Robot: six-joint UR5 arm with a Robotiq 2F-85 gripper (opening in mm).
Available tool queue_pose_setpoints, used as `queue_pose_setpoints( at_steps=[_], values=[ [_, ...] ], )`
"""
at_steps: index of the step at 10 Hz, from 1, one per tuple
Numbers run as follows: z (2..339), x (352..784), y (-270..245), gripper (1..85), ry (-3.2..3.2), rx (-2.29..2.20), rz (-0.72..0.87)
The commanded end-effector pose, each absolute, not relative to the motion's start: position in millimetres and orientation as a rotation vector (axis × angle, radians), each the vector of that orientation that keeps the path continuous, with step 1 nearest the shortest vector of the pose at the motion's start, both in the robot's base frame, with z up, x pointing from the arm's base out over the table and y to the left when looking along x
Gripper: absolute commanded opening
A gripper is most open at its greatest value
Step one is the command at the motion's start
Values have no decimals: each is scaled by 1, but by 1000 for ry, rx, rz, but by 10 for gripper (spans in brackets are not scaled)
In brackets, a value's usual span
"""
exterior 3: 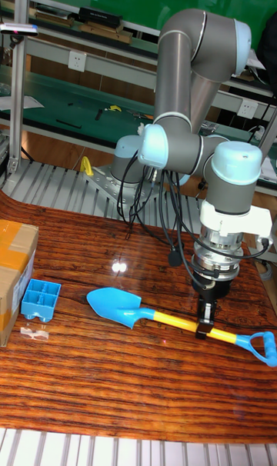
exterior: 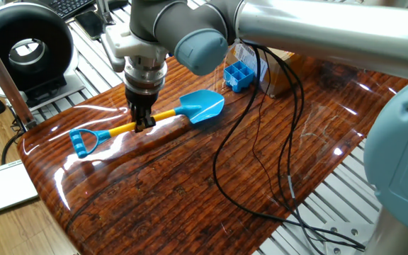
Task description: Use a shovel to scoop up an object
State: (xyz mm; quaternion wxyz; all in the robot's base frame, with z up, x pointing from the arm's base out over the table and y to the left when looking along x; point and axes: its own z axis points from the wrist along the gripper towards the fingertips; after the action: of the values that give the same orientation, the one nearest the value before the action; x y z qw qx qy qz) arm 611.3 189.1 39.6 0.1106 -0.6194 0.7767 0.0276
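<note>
A: Where does the gripper (exterior 3: 205,321) stand, and on what?

B: It hangs vertical over the wooden table (exterior: 190,191), fingers closed on the yellow shaft of the shovel (exterior: 149,117), nearer the blue D-loop end than the blade. In the tall fixed view the shovel (exterior 3: 177,317) lies almost level, blade pointing away from the arm's wrist side; whether the blade rests on the table or hangs just above it cannot be told.

A: And the object to be scooped?

B: The small blue four-compartment tray (exterior: 240,75) sits on the table beyond the blade tip, just beside a brown cardboard box (exterior 3: 14,275). In the tall view the tray (exterior 3: 41,300) is near the blade's point but apart from it, with bare wood between.

A: So which relation governs the coming move?

B: The long axis of the shovel. It runs from loop to blade roughly toward the tray, though the tip appears to aim slightly to one side of it (the two views disagree a little on how much). A push along that axis, with a small correction, would likely bring the blade under the tray's edge. The box behind may serve as a backstop, or may jam the tray. Loose black cables (exterior: 261,142) hang near the path.
</note>
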Motion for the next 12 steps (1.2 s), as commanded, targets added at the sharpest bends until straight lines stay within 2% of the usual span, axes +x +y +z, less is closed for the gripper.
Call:
queue_pose_setpoints(
  at_steps=[1, 6, 12],
  values=[
    [43, 614, 198, 13, 2263, -1791, 118],
    [49, 636, 203, 13, 2238, -1694, 77],
    [50, 635, 208, 13, 2222, -1698, 102]
  ],
)
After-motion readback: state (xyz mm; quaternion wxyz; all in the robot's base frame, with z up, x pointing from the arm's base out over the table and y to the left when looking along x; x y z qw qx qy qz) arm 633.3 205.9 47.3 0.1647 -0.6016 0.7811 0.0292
